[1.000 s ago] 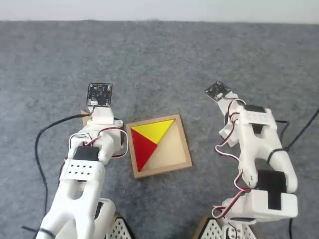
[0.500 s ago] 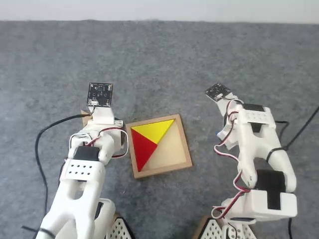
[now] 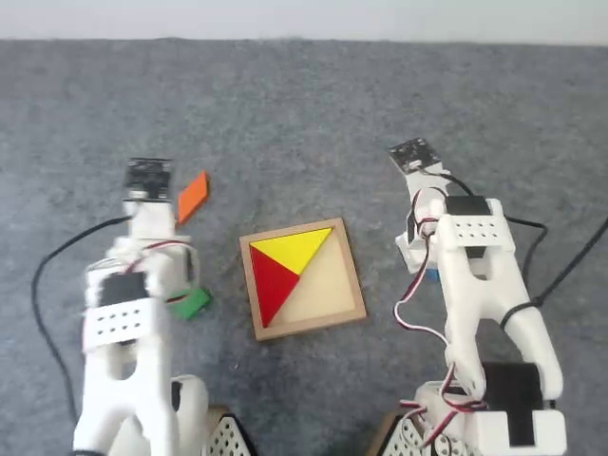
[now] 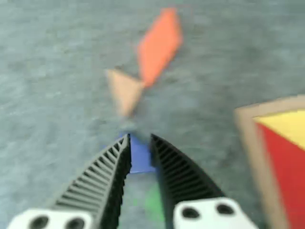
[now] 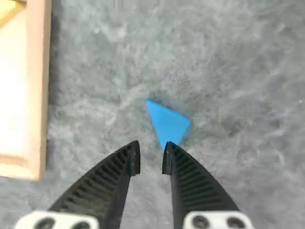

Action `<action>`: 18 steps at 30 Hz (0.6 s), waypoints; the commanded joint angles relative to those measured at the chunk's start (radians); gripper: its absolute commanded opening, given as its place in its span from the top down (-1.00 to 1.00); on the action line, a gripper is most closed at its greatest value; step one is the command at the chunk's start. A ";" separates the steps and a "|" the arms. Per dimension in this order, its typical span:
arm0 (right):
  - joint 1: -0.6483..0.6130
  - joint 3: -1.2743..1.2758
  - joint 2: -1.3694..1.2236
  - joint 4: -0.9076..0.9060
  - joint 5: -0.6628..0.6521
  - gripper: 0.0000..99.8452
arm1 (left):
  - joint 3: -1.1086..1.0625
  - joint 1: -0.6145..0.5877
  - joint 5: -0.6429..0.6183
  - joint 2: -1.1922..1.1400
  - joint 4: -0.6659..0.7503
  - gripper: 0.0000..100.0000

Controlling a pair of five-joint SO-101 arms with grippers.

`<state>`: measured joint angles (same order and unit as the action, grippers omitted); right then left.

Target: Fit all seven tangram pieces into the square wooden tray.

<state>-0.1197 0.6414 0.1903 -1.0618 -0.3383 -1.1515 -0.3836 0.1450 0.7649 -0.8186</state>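
The square wooden tray (image 3: 355,285) lies between the arms and holds a yellow triangle (image 3: 293,249) and a red triangle (image 3: 271,285). An orange parallelogram (image 3: 193,196) and a green piece (image 3: 193,303) lie on the carpet to its left. My left gripper (image 4: 140,138) hangs low there, jaws a narrow gap apart, with a dark blue piece (image 4: 139,155) seen on the carpet through the gap. Beyond it lie a tan triangle (image 4: 125,90) and the orange parallelogram (image 4: 159,45). My right gripper (image 5: 151,145) is slightly open just short of a light blue triangle (image 5: 167,121), right of the tray (image 5: 38,90).
Grey carpet covers the table, with open room behind the tray and on both far sides. Cables trail from both arms near the front. The light blue triangle (image 3: 432,275) peeks out beside the right arm.
The left arm has swung left, away from the tray, uncovering the orange and green pieces. The right arm has shifted slightly left and forward.
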 commanded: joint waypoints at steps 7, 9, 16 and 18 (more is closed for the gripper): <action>0.016 0.160 0.058 0.189 0.023 0.82 | 0.242 -0.071 0.081 -0.064 -0.074 0.57; 0.016 0.218 0.056 0.269 0.025 0.82 | 0.387 -0.041 0.087 -0.187 -0.137 0.54; 0.039 0.273 0.096 0.335 0.080 0.82 | 1.036 0.078 0.425 -0.836 -0.522 0.50; 0.044 0.273 0.097 0.337 0.083 0.82 | 1.198 0.104 0.519 -0.993 -0.601 0.50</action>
<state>-0.0997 0.9206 0.2332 -0.7457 -0.2693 -0.2524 -0.3207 0.5224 0.0054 -1.2942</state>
